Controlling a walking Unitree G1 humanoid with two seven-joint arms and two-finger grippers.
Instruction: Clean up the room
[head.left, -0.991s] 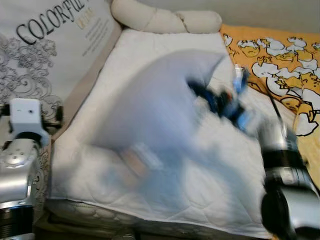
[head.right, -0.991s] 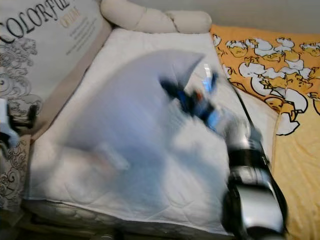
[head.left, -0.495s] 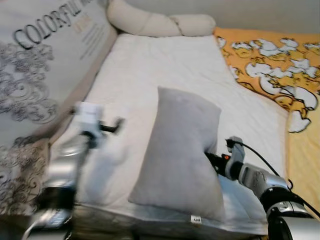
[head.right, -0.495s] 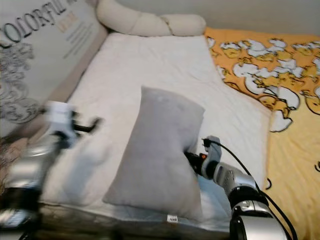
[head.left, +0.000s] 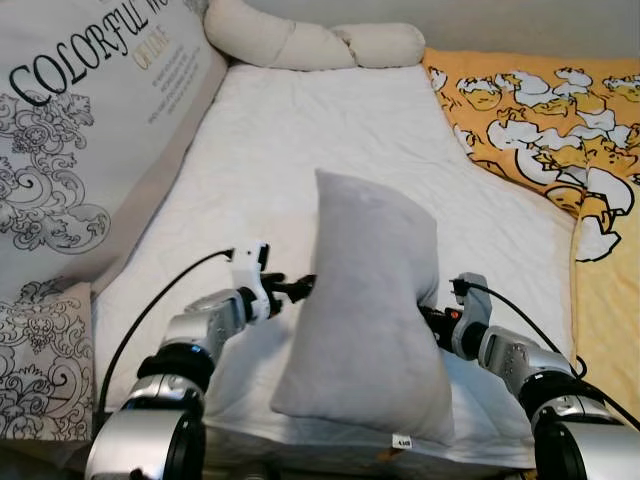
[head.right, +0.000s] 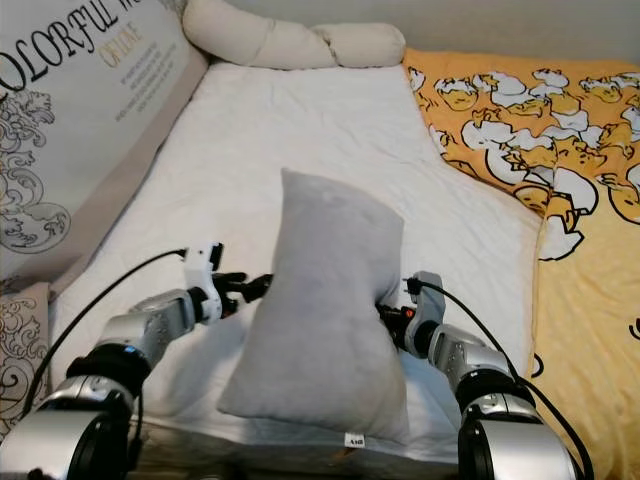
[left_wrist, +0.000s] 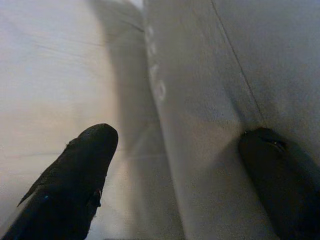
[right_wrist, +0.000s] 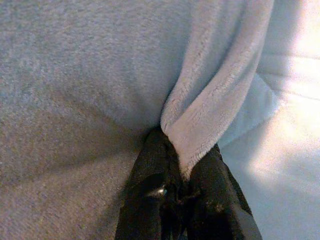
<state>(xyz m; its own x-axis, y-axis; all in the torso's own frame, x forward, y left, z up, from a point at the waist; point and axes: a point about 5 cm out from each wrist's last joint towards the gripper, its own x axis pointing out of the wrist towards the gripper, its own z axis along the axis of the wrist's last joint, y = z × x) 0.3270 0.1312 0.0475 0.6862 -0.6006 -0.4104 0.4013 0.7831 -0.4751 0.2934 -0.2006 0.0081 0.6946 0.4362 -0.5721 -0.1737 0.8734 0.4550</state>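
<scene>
2 grippers are working 1 grey pillow (head.left: 365, 310) here, and it's sitting between them near the front edge of the mattress (head.left: 300, 150). Going left to right: a big printed cushion (head.left: 70, 150) is leaning along the left side, a cream bolster (head.left: 310, 42) is lying across the head of the bed, and a yellow duck blanket (head.left: 540, 120) is covering the right side.

The left gripper (head.left: 298, 287) is reaching in from the left, right up against the pillow's left edge. Its fingers (left_wrist: 85, 165) are spread wide: in the left wrist view 1 is hanging over the white sheet and the other is pressing into the grey fabric, so it's straddling the edge but not pinching it yet.

The pillow is standing up on its short end, long axis pointing up off the mattress, tilted a bit. The lower end is bulging out near the mattress edge, with a small tag at the bottom.

The right gripper (head.left: 432, 322) is on the pillow's right side, and the right wrist view is showing what the head views are hiding: the fingers are clamped tight on a bunched fold of the grey fabric.

So the right arm is doing the holding, and I'm guessing the left just needs to close on the edge it's already straddling, since the pillow is standing directly in front of those fingers.
</scene>
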